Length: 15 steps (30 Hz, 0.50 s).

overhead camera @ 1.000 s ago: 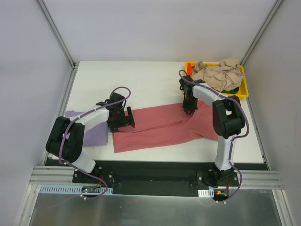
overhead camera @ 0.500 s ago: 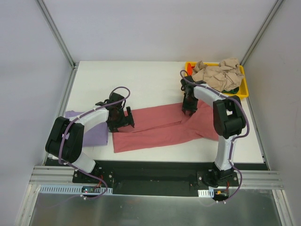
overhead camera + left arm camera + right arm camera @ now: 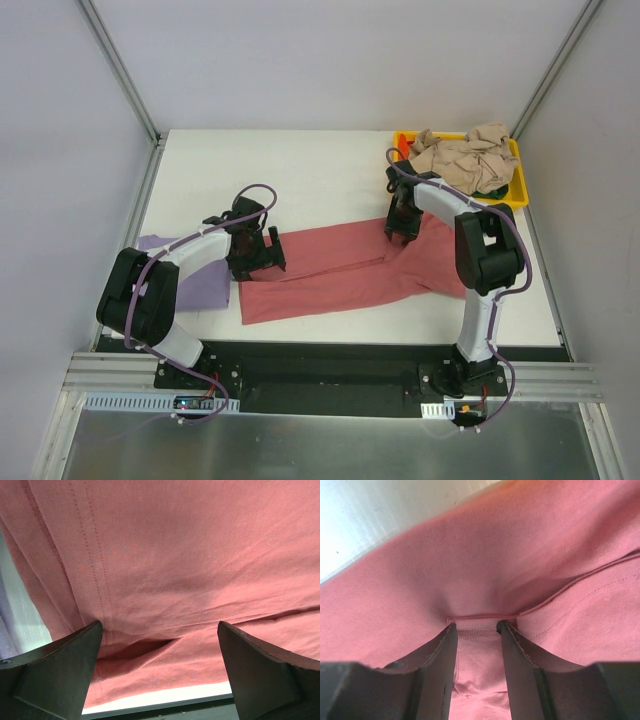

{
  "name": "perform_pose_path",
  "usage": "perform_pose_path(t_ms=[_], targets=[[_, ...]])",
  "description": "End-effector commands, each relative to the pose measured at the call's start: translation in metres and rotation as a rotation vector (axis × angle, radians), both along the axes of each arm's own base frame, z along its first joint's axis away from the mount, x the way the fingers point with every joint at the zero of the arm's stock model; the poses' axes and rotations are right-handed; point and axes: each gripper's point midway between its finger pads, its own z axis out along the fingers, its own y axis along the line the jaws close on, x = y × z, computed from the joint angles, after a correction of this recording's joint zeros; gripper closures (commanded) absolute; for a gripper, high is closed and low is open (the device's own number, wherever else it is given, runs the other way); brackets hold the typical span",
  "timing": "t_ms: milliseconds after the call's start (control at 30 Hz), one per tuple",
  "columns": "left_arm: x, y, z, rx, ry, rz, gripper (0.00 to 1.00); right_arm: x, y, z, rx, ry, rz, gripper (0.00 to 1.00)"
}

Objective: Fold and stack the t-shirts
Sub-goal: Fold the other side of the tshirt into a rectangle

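Note:
A large dusty red-pink t-shirt lies spread across the middle of the table. My left gripper stands over its left end with the jaws wide open; in the left wrist view the pink cloth lies between and beyond the fingers, and nothing is held. My right gripper is at the shirt's far right edge, partly open around a fold of the pink cloth at a stitched hem. A lavender t-shirt lies flat at the left. Beige t-shirts are heaped in the tray.
A yellow plastic tray stands at the back right corner, with a bit of dark green cloth under the beige heap. White tabletop shows beyond the pink shirt. Metal frame posts rise at both back corners.
My right gripper has barely moved, and its jaws have opened a little. The left arm has not moved.

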Motion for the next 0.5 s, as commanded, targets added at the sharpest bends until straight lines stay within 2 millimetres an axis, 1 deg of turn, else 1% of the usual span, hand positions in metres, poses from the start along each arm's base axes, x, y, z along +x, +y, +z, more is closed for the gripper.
perform_pose_path(t_ms=[0, 67, 100, 167, 200, 267, 300, 367, 433, 467], targets=[[-0.006, 0.005, -0.003, 0.005, 0.017, -0.002, 0.01, -0.002, -0.004, -0.008, -0.065, 0.002, -0.036, 0.60], [-0.006, 0.005, -0.003, 0.005, 0.020, -0.003, 0.01, -0.004, -0.006, -0.011, -0.083, 0.013, -0.043, 0.64], [-0.006, 0.005, -0.004, 0.004, 0.022, -0.003, 0.01, -0.005, -0.005, -0.014, -0.081, 0.019, -0.042, 0.64], [-0.007, 0.004, -0.005, 0.004, 0.025, -0.004, 0.01, -0.005, 0.000, -0.016, -0.056, 0.025, -0.033, 0.64], [-0.006, 0.004, -0.004, 0.003, 0.024, -0.004, 0.01, -0.004, 0.004, -0.019, -0.038, 0.023, -0.025, 0.66], [-0.007, 0.005, -0.005, 0.005, 0.025, -0.003, 0.01, -0.002, 0.008, -0.020, -0.012, 0.009, -0.020, 0.79], [-0.007, 0.005, -0.005, 0.005, 0.025, -0.003, 0.01, -0.001, 0.009, -0.019, -0.008, -0.004, -0.018, 0.88], [-0.007, 0.004, -0.003, 0.002, 0.021, -0.004, 0.01, 0.004, 0.009, -0.014, -0.008, -0.037, -0.011, 0.99], [-0.007, 0.005, -0.003, 0.003, 0.019, -0.005, 0.01, 0.007, 0.005, -0.004, -0.022, -0.073, -0.012, 0.99], [-0.007, 0.004, -0.003, 0.002, 0.019, -0.005, 0.01, 0.009, 0.004, 0.004, -0.025, -0.097, -0.009, 0.99]])
